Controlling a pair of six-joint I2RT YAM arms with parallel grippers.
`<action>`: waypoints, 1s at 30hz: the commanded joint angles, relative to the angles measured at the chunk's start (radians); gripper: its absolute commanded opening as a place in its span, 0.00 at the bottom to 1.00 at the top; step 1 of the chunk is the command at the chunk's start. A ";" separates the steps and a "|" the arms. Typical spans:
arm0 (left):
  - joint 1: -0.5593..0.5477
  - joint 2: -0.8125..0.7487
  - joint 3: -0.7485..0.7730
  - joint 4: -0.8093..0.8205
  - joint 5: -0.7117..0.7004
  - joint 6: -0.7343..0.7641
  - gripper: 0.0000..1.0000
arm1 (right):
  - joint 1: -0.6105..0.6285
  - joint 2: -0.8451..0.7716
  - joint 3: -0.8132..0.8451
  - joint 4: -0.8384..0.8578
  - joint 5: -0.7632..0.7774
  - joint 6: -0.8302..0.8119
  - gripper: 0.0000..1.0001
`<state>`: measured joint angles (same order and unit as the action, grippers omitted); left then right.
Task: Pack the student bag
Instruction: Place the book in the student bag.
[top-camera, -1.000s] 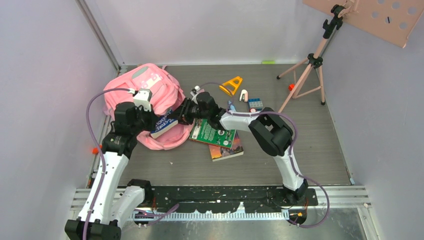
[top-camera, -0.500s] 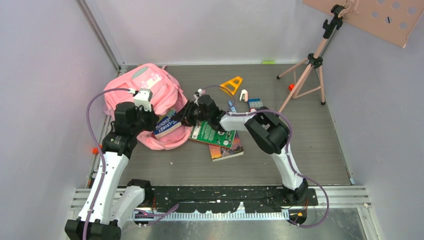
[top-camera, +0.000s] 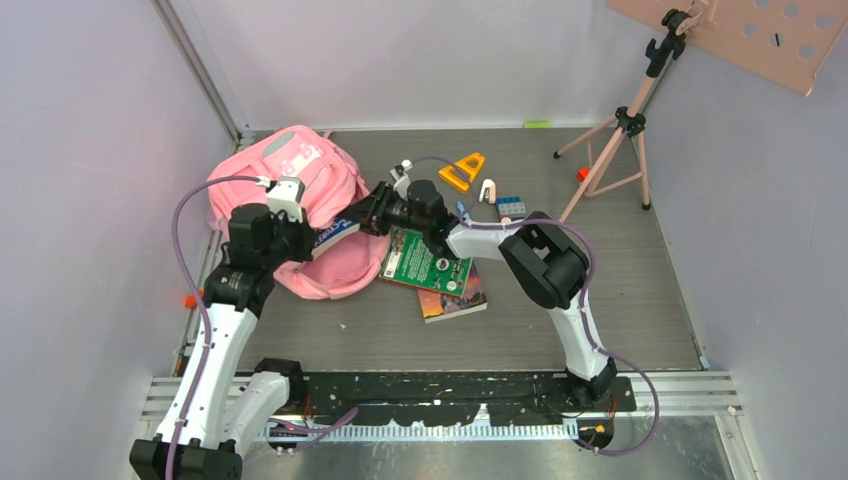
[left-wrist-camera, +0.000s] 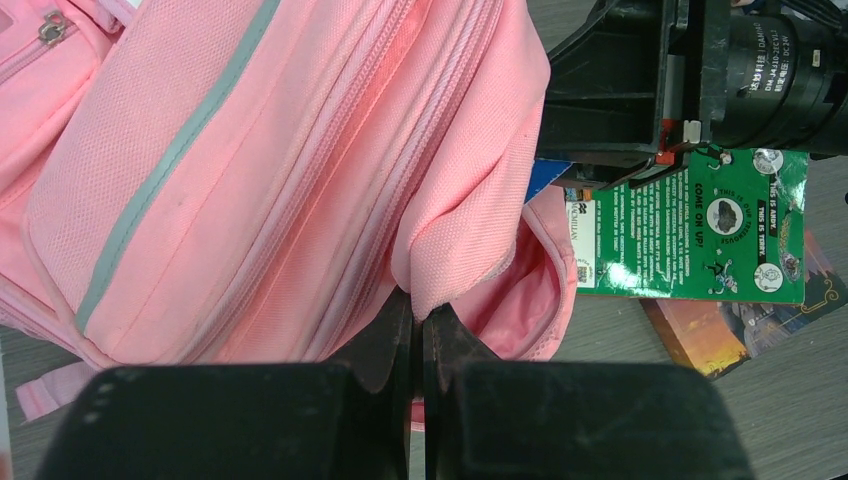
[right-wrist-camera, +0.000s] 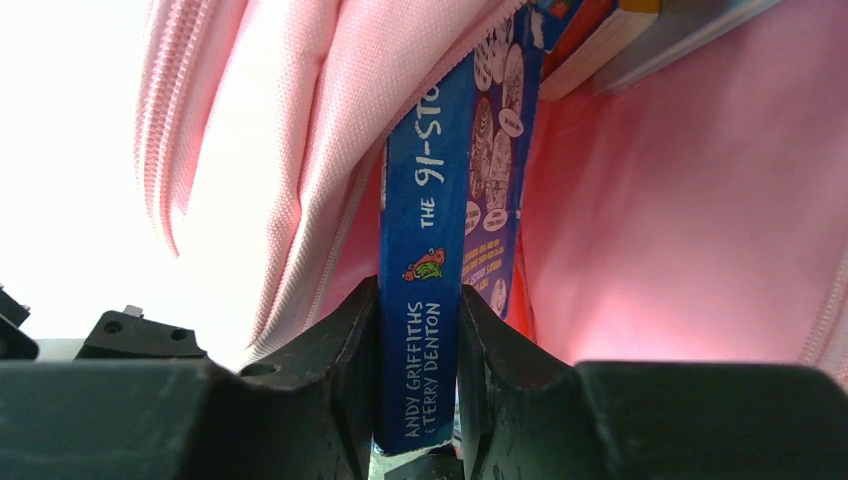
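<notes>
Where bag (top-camera: 300, 165) sits, grey tbl (top-camera: 620, 290), lilac walls (top-camera: 420, 60)

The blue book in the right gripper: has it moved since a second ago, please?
Yes. Against the green book, which lies still, the blue book has slid upward in the top view, deeper into the student bag.

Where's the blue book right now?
Top view, left of centre: the blue book is gripped in the right claw, partway inside the student bag opening.

Pink tripod (top-camera: 622, 122) stands far right, carrying a perforated pink board (top-camera: 740, 35); green strip (top-camera: 537, 124) by back wall.
</notes>
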<state>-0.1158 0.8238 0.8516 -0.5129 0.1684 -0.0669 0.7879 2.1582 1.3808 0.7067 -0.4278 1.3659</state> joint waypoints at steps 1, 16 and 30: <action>-0.006 -0.033 0.027 0.117 0.058 -0.011 0.00 | -0.003 -0.031 0.051 0.252 -0.006 0.001 0.01; -0.005 -0.036 0.027 0.118 0.062 -0.013 0.00 | -0.007 0.217 0.359 -0.390 0.196 -0.155 0.00; -0.006 -0.020 0.029 0.119 0.073 -0.018 0.00 | 0.045 0.447 0.702 -0.419 0.288 -0.167 0.01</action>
<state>-0.1158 0.8246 0.8516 -0.5125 0.1684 -0.0673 0.8192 2.5435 1.9961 0.2581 -0.2298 1.2098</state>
